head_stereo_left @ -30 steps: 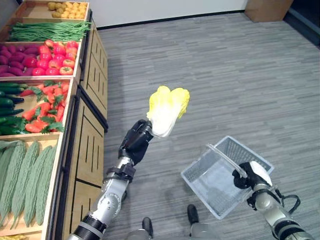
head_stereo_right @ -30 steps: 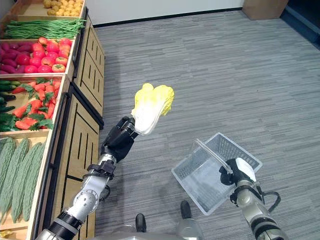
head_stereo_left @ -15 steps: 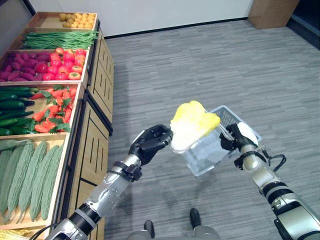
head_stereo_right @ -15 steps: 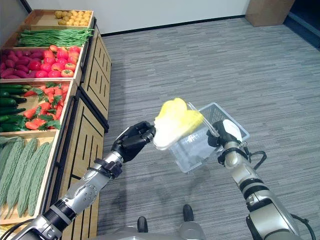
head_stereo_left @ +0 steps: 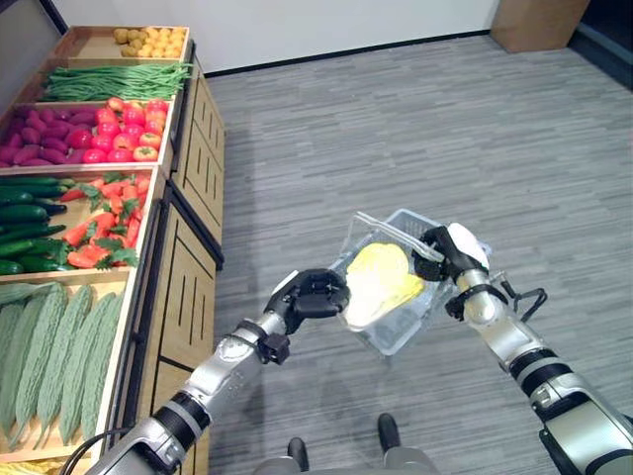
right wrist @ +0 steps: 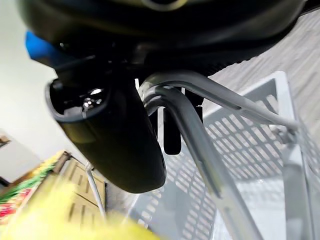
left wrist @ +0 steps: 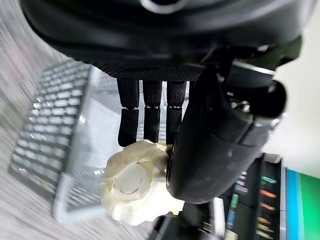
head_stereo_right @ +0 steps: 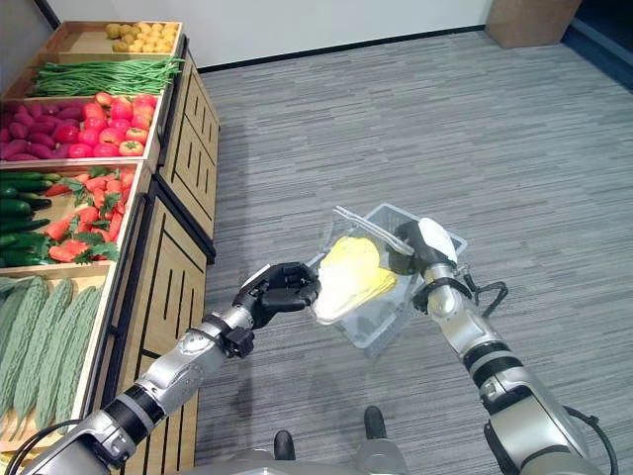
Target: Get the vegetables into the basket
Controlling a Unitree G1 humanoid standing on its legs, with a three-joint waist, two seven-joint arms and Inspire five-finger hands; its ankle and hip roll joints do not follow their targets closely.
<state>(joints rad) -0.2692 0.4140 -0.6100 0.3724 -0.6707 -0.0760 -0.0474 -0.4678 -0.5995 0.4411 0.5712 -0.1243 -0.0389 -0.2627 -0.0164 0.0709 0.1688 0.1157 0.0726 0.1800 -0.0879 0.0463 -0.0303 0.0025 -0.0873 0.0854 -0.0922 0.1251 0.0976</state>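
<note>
My left hand (head_stereo_left: 315,294) grips the napa cabbage (head_stereo_left: 381,282) by its stem, leaves still above the basket (head_stereo_left: 435,302); my right hand (head_stereo_left: 450,255) clasps its handle. I should loosen only once it's fully inside.

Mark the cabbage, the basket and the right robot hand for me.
cabbage (head_stereo_left: 381,280), left eye view, on its yellow leafy top.
basket (head_stereo_right: 368,332), right eye view, on its near mesh wall.
right robot hand (head_stereo_left: 457,247), left eye view, on the white thumb cover at the basket handle.

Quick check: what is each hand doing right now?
Left hand: shut on the yellow-white napa cabbage.
Right hand: shut on the grey plastic basket's handle.
</note>
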